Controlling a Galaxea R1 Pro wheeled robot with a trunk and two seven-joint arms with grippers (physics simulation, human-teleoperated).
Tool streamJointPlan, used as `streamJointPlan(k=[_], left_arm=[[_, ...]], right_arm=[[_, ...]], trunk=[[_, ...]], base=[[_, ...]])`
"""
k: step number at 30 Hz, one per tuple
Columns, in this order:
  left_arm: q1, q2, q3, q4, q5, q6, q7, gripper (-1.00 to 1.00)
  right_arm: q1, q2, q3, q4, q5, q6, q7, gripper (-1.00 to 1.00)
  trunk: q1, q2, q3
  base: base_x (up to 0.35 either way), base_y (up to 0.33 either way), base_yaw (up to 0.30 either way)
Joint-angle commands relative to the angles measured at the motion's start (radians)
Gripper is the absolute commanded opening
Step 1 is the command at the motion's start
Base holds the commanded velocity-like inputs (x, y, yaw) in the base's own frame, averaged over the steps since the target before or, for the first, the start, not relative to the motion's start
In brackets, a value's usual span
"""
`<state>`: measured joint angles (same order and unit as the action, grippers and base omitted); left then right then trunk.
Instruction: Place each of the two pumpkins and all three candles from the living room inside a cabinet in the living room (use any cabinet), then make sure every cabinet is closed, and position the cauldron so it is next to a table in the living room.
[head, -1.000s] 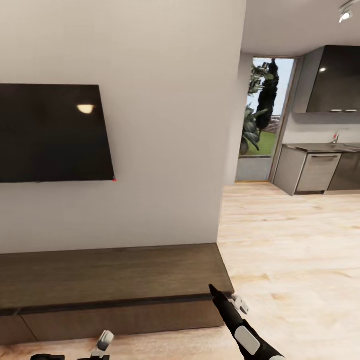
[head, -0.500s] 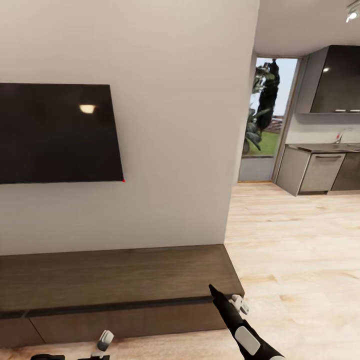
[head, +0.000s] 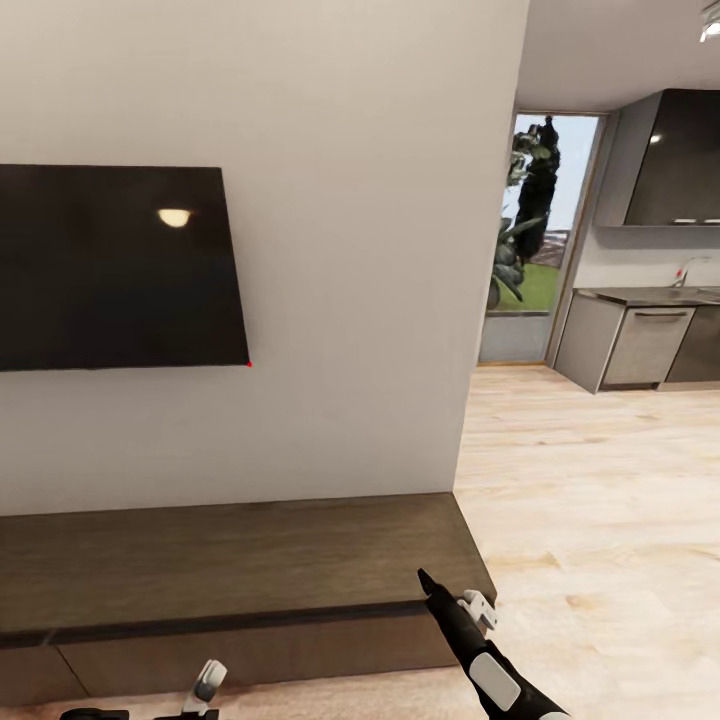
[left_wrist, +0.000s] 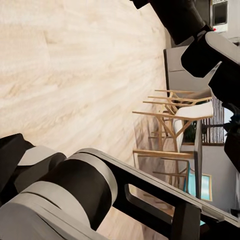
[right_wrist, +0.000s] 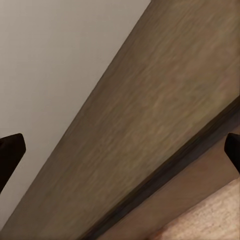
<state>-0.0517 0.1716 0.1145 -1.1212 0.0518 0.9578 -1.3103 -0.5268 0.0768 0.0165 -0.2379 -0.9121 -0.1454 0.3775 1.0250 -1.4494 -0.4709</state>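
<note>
Off-white wall (head: 350, 250) takes up most of the head view, running from nine o'clock across to about one o'clock, where its vertical corner edge drops to the floor. Pale wood-plank floor (head: 600, 500) spreads from that corner out to three and five o'clock, bare and open all the way back to the kitchen. A black television (head: 110, 265) hangs flat on the wall at nine to ten o'clock, with a lamp's reflection on its screen.

Below it, at six to eight o'clock, lies the cabinet (head: 240, 560), long, low and dark brown; its top is bare, its front panels sit flush under a dark lip, and its right end stops just past the wall's corner, with open floor beyond. In the right wrist view the same brown top (right_wrist: 165, 115) meets the wall directly, and a strip of floor shows past its front edge.

At two to three o'clock stand grey kitchen units (head: 640, 345) under a dark upper cupboard (head: 680, 160), beside a glazed door (head: 540, 230) with greenery outside.

The right gripper (head: 455, 595) hovers at five o'clock, by the cabinet's right front corner; its finger tips sit at opposite edges of the wrist view, spread wide with nothing between. The left gripper (head: 208, 682) peeks in at seven o'clock, too little of it visible to tell its state. The left wrist view looks across floor to pale wooden chairs (left_wrist: 172, 117).
</note>
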Motion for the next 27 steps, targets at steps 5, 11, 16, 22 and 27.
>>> streamJointPlan(k=[5, 11, 16, 22, 27], left_arm=[[0.0, 0.0, 0.001, 0.0, 0.005, 0.01, -0.005, 1.0], [0.0, 0.0, 0.003, 0.0, 0.006, 0.01, -0.006, 1.0], [0.0, 0.0, 0.003, -0.001, 0.005, 0.01, -0.005, 1.0], [0.0, 0.0, 0.003, 0.0, 0.006, 0.01, -0.007, 1.0], [0.0, 0.0, 0.002, 0.0, 0.006, 0.01, -0.007, 1.0]], right_arm=[[-0.001, 0.0, 0.002, 0.002, -0.007, -0.003, 0.004, 1.0], [-0.001, 0.0, 0.002, 0.002, -0.007, -0.003, 0.006, 1.0], [-0.001, 0.0, 0.001, 0.0, -0.007, -0.003, 0.007, 1.0], [-0.001, 0.0, 0.002, 0.003, -0.007, -0.001, 0.011, 1.0], [-0.001, 0.0, 0.0, 0.003, -0.007, -0.003, 0.012, 1.0]], trunk=[[0.0, -0.001, -0.001], [0.004, -0.008, -0.004], [0.023, -0.043, -0.02], [0.046, -0.085, -0.039], [0.065, -0.12, -0.054]], base=[[0.002, 0.001, 0.0], [0.0, 0.0, 0.0], [0.0, 0.0, 0.0], [0.0, 0.0, 0.0], [0.0, 0.0, 0.0]])
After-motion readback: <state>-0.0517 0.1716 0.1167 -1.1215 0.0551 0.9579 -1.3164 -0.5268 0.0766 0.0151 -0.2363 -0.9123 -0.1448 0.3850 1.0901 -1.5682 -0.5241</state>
